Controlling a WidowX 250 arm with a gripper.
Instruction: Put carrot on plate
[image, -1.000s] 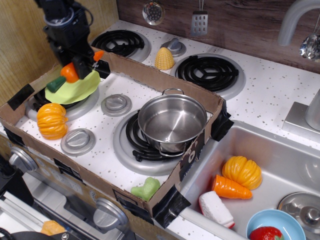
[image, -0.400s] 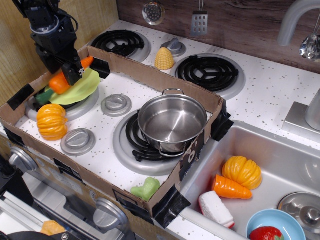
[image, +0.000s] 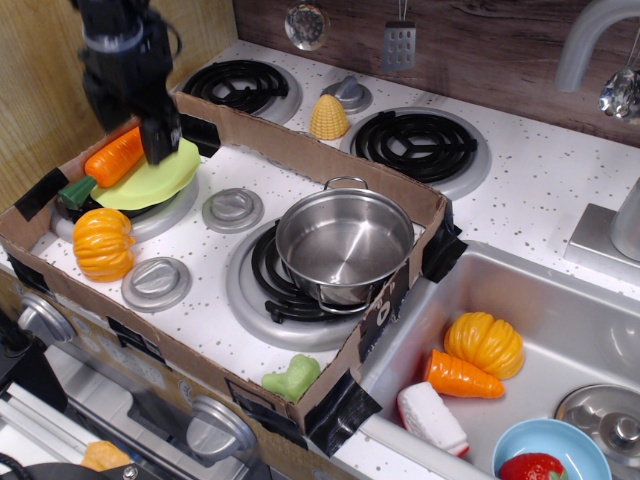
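Note:
The carrot (image: 112, 158), glossy orange with a dark green stem end, lies tilted across the left rim of the lime-green plate (image: 160, 182). Its stem hangs off the plate towards the cardboard wall. The plate rests on the back-left burner inside the cardboard box. My black gripper (image: 150, 135) stands over the carrot's thin end. One finger (image: 160, 140) hides the carrot's tip. The jaws look open and no longer carry the carrot.
An orange pumpkin (image: 103, 242) sits just in front of the plate. A steel pot (image: 343, 243) stands on the front burner. The cardboard box wall (image: 300, 150) surrounds this area. A green toy piece (image: 292, 377) lies in the box's front corner. The sink (image: 560, 330) on the right holds another pumpkin, a carrot piece and a blue bowl.
The carrot has gone down from the gripper's hold and now lies on the plate's left edge. The gripper has let go, shifted slightly right and stands at the carrot's tip.

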